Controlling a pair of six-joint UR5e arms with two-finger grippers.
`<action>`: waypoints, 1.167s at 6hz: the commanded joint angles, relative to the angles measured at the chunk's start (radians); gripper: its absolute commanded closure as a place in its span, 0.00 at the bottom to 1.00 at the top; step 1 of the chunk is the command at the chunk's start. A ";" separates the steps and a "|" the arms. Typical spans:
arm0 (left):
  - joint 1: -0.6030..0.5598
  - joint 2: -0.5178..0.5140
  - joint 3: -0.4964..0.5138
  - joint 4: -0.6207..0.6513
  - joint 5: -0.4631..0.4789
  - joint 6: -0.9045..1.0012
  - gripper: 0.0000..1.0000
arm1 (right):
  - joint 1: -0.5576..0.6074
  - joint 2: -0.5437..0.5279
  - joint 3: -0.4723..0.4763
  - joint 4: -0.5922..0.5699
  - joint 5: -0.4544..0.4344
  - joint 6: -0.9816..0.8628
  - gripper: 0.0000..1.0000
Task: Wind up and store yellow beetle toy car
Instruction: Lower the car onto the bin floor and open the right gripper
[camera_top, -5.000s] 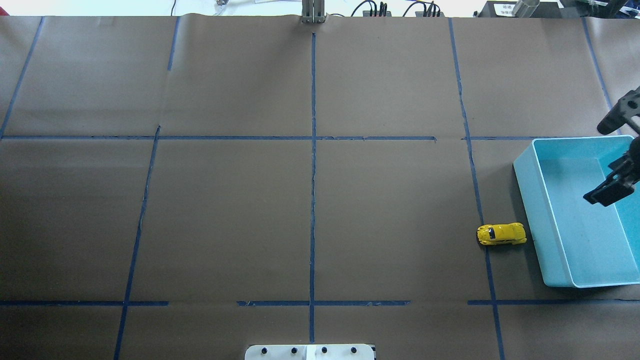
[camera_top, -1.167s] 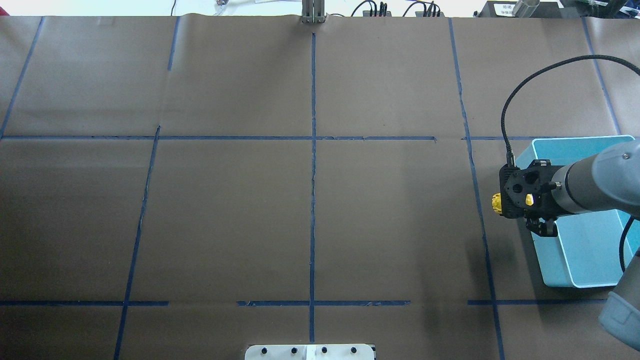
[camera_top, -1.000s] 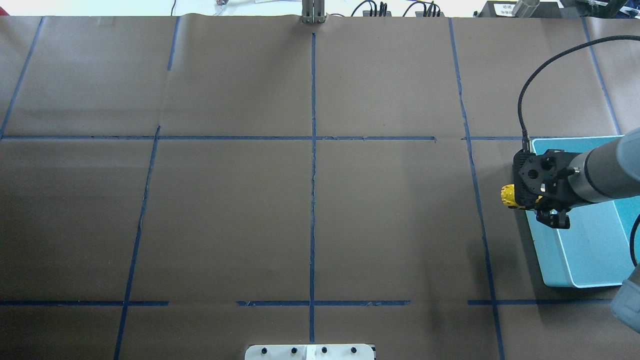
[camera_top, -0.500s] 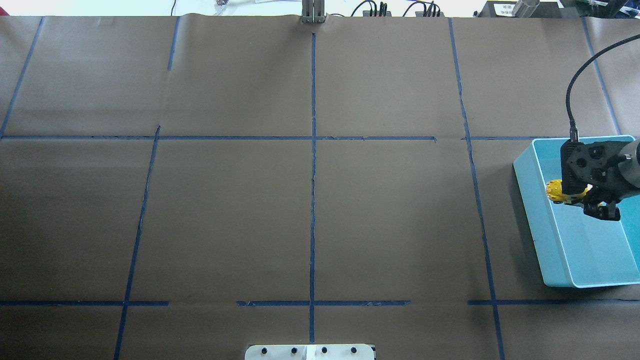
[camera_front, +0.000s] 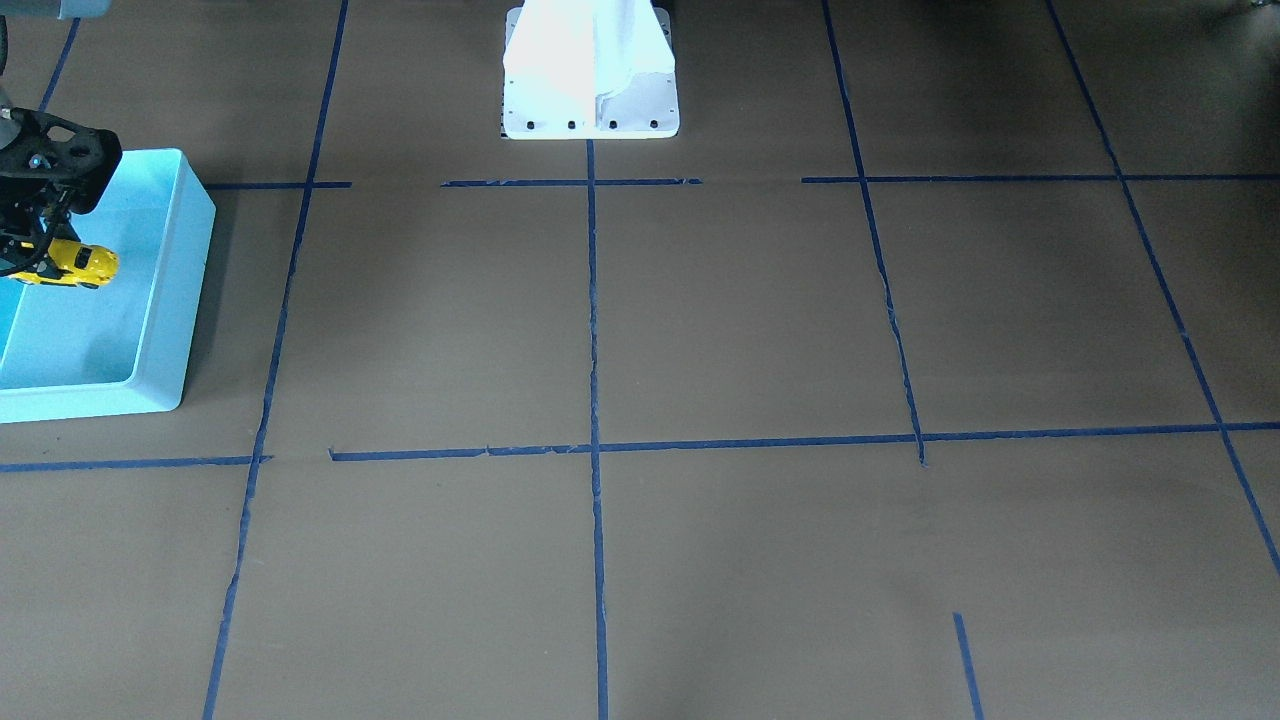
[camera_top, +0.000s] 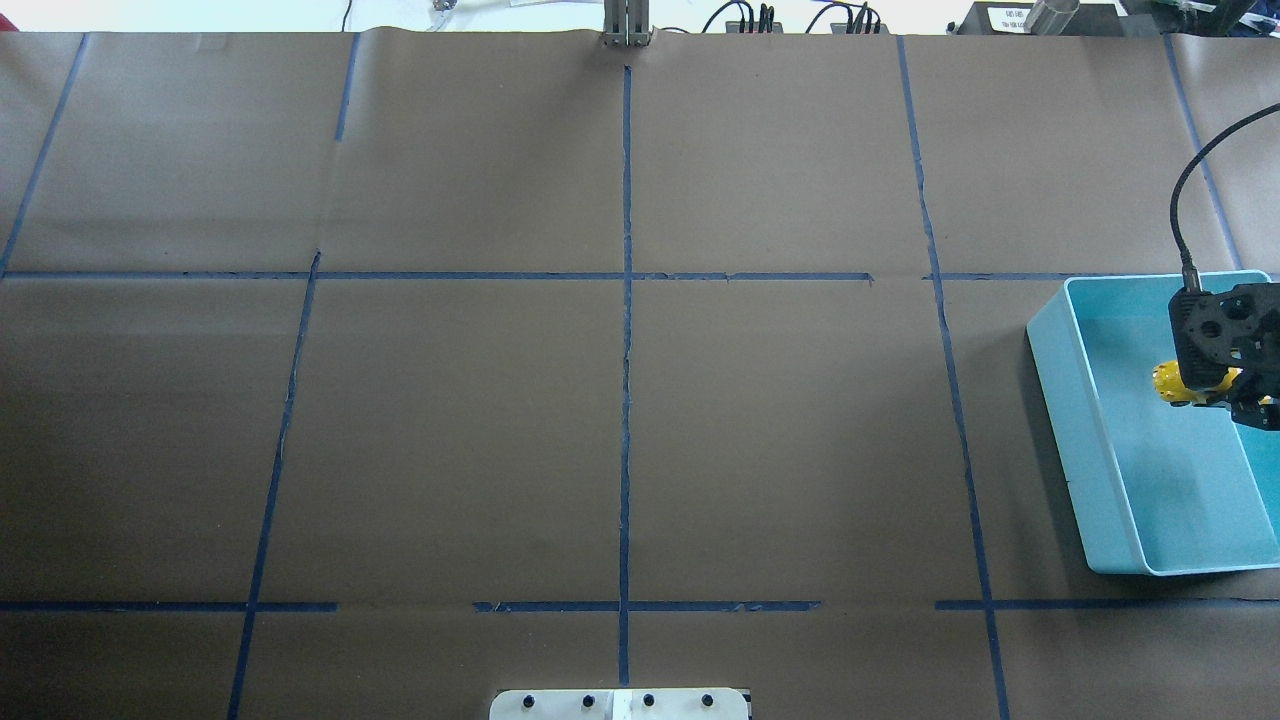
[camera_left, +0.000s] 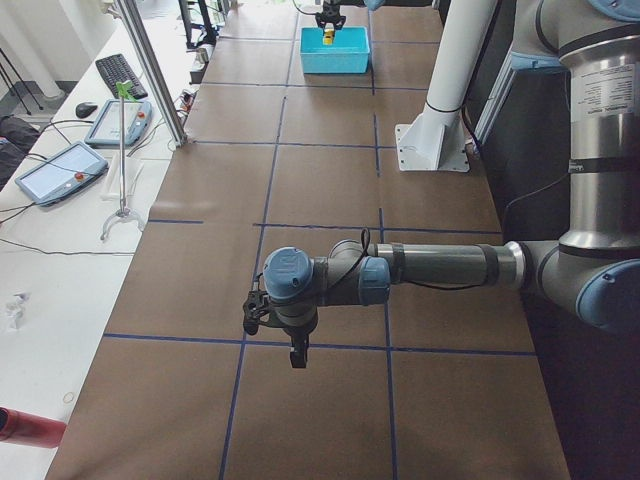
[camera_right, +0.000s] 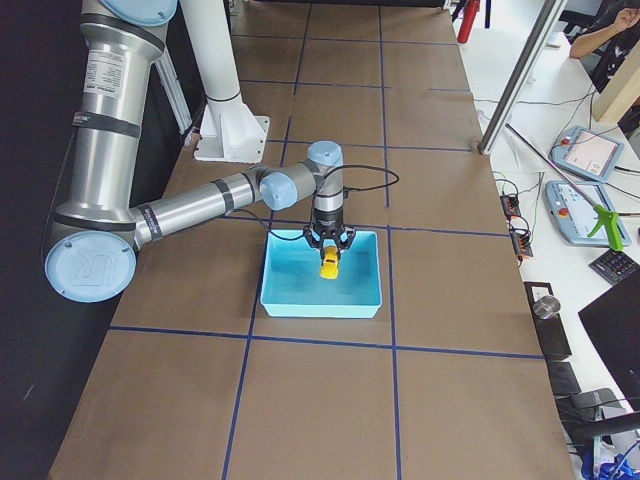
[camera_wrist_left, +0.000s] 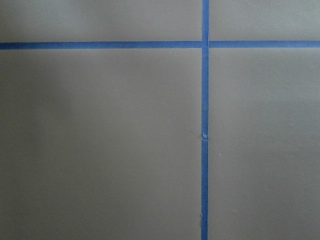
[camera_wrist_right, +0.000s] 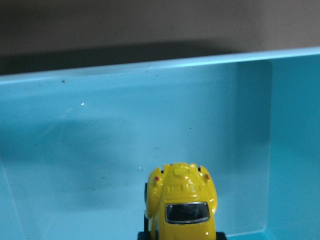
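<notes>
The yellow beetle toy car hangs in my right gripper, which is shut on its front half. It is over the inside of the turquoise bin, near the bin's far half and clear of the walls. In the front-facing view the car sticks out of the gripper above the bin. In the right wrist view the car is over the bin floor. My left gripper hangs over bare table far from the bin; I cannot tell whether it is open or shut.
Brown paper with a blue tape grid covers the table. The white robot base stands at the robot's edge. A metal post and cables stand at the far edge. Tablets and a keyboard lie on the operators' side table.
The car lay on the table left of the bin. My right gripper took hold of it, lifted it and carried it to the right over the bin wall into the bin's space.
</notes>
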 joint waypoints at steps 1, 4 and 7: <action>0.000 0.000 0.000 -0.001 0.000 0.000 0.00 | -0.010 0.002 -0.106 0.135 0.006 0.058 1.00; 0.000 0.000 -0.001 -0.001 0.000 0.000 0.00 | -0.105 0.002 -0.126 0.140 0.000 0.080 0.99; 0.000 0.000 0.002 -0.003 0.000 0.000 0.00 | -0.127 0.005 -0.148 0.140 -0.001 0.080 0.87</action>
